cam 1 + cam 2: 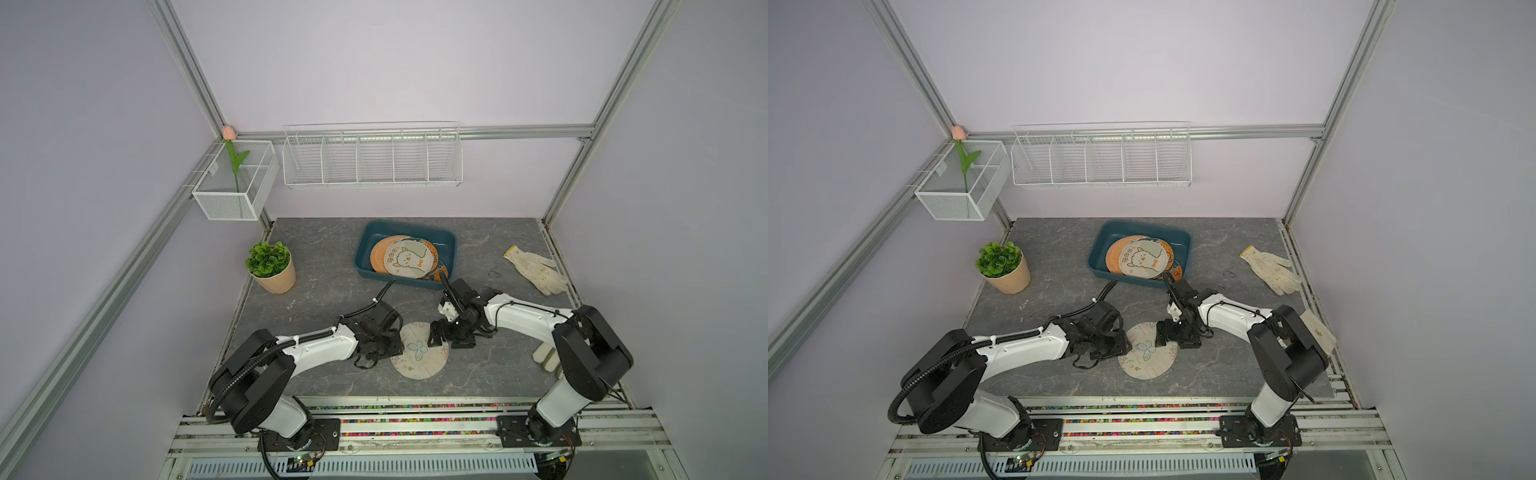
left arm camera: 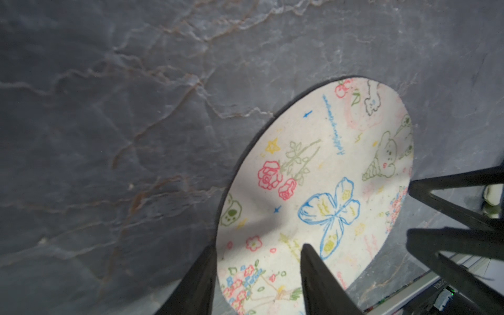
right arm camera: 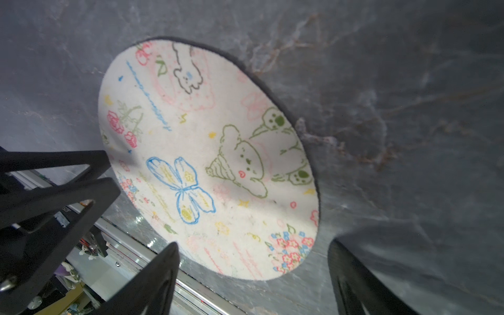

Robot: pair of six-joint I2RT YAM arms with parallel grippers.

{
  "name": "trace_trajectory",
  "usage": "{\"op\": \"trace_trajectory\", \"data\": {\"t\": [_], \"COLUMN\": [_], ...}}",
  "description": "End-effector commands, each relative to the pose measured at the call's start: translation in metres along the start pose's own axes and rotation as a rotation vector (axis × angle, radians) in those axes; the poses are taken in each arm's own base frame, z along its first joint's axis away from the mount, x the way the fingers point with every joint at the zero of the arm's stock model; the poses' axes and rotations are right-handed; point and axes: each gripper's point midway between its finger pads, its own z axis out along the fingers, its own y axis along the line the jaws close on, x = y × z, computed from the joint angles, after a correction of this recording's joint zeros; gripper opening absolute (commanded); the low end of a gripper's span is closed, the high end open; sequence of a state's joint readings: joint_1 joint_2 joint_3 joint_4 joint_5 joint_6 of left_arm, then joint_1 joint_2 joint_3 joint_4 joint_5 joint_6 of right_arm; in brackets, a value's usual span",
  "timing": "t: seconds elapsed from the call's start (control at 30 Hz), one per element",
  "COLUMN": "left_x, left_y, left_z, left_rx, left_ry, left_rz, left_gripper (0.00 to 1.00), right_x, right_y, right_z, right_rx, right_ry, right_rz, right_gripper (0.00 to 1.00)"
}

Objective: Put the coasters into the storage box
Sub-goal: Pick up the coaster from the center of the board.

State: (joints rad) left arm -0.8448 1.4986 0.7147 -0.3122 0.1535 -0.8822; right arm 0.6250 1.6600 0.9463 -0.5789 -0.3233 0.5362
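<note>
Two robot grippers are getting ready to pick up the butterfly coaster.

The grey table (image 1: 324,382) is holding the teal storage box (image 1: 365,247) at 12 o'clock, and a pile of coasters (image 1: 409,259) is already lying inside it. The butterfly coaster (image 1: 419,353) is lying on the table nearer 6 o'clock, well apart from the box. The left gripper (image 2: 257,246) is sitting at the coaster's 9 o'clock, its jaws open around the rim, with one finger (image 2: 321,278) over the print. The right gripper (image 3: 253,242) is hovering at 2 o'clock, jaws wide open, holding nothing. I think the left one should be slipping a finger under the thin rim and pinching gently, so the disc is not sliding away.
</note>
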Motion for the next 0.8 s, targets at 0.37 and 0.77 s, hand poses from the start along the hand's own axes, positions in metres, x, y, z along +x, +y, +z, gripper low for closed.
{"op": "trace_trajectory", "data": {"t": [0.37, 0.77], "left_x": [0.0051, 0.0029], "left_y": [0.0072, 0.0059], "left_z": [0.0087, 0.0063], "left_rx": [-0.046, -0.05], "left_ry": [0.027, 0.019], "left_rz": [0.001, 0.006], "left_gripper": [0.5, 0.51], "right_x": [0.001, -0.0002], "right_y": [-0.0002, 0.003], "right_z": [0.0101, 0.0079], "right_rx": [-0.021, -0.029], "right_ry": [0.025, 0.026], "right_rz": [0.014, 0.007], "right_gripper": [0.58, 0.07]}}
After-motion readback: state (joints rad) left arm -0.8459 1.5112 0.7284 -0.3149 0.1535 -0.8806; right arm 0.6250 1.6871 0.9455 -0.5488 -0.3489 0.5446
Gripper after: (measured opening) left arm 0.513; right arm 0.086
